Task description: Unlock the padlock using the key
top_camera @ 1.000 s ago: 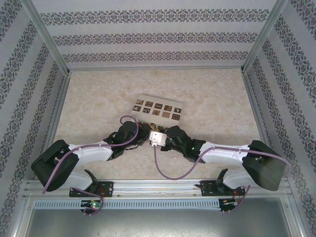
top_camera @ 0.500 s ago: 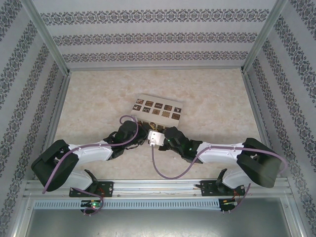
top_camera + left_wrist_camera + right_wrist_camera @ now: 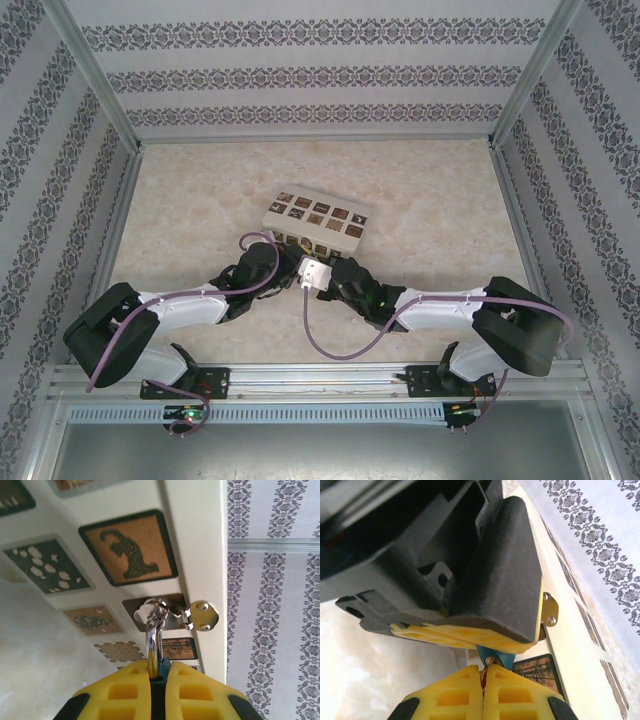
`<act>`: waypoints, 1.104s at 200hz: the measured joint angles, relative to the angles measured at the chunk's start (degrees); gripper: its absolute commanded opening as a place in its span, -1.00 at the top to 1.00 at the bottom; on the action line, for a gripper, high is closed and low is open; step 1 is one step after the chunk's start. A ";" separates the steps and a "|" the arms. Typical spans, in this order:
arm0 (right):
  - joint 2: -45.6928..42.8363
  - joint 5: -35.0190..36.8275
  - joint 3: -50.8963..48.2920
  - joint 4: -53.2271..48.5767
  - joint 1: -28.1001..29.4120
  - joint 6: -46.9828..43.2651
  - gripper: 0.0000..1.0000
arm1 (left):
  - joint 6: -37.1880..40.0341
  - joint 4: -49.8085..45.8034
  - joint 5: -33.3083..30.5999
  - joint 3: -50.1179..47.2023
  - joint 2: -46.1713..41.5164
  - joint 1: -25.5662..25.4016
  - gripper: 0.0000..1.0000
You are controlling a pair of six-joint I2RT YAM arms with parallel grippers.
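Padlock unlocking under way, shown from overhead and from both wrists; left gripper [image 3: 159, 669], yellow fingers pressed together at the bottom centre of its own view, pinches the tiny blue-bodied padlock with thin metal shackle [image 3: 154, 642], which hangs through a silver hasp [image 3: 199, 616] on the white box with brown picture tiles [image 3: 200, 540]; right gripper [image 3: 484, 670], at the bottom of its own view, is clamped on what appears to be a thin brownish key [image 3: 482, 680], its tip touching the padlock's blue underside; since a moment ago the box has shifted toward the upper left of the overhead view, its near wall now showing, and the right arm has pressed further in; the shackle looks still closed, so the push seems to be moving the box rather than turning the lock.
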 measured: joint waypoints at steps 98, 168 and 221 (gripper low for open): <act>0.00 -1.44 -1.49 2.54 -1.68 12.55 1.00 | -1.46 5.40 -1.18 0.07 3.74 -0.50 1.00; 0.22 -3.26 -5.01 5.27 -2.40 14.14 1.00 | 1.09 4.85 -0.94 0.07 5.53 -2.01 0.50; 1.33 -2.64 -8.85 6.43 -3.54 17.92 1.00 | 4.83 0.11 -0.61 -0.79 2.21 -2.67 0.28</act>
